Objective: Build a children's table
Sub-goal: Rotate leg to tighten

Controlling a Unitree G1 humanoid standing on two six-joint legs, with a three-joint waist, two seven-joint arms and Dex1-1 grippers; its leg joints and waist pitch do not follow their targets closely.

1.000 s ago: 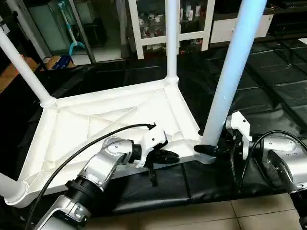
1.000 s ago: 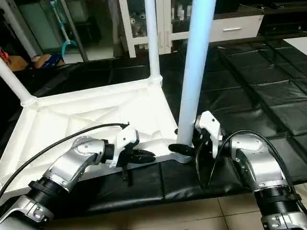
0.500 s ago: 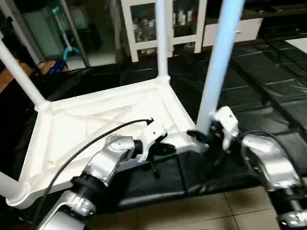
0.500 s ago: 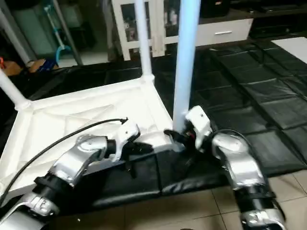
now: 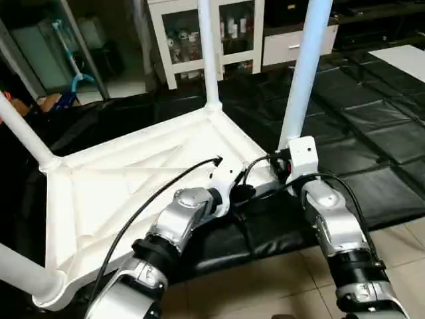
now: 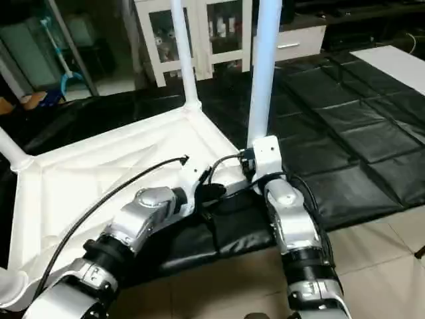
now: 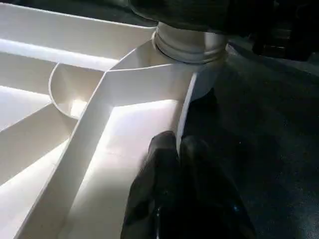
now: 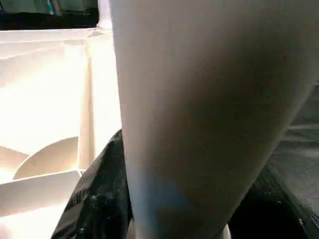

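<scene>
Tabletop (image 5: 133,179) lies upside down on the black floor mat (image 5: 372,133), ribbed underside facing up, and it sits skewed, one corner pointing away toward the white glass-door cabinet (image 5: 206,33). Four white legs stand in its corner sockets, long axes running up and out of frame. The far leg (image 5: 206,53) rises near the cabinet, the left leg (image 5: 23,129) leans outward to the left, and the near-left leg (image 5: 20,272) cuts in low at the edge.

Over at the near-right corner, the right leg (image 5: 302,73) stands close to upright, tilted a touch to the right. The right gripper (image 5: 282,163) sits at its base, fingers either side of the tube just above the socket; the right wrist view has the leg up close with a black finger (image 8: 99,199) against it.

The left gripper (image 7: 178,149) is pinched nearly closed on the tabletop's thin outer rim wall, one fingertip inside, one outside, just beside that same corner socket (image 7: 189,45).
</scene>
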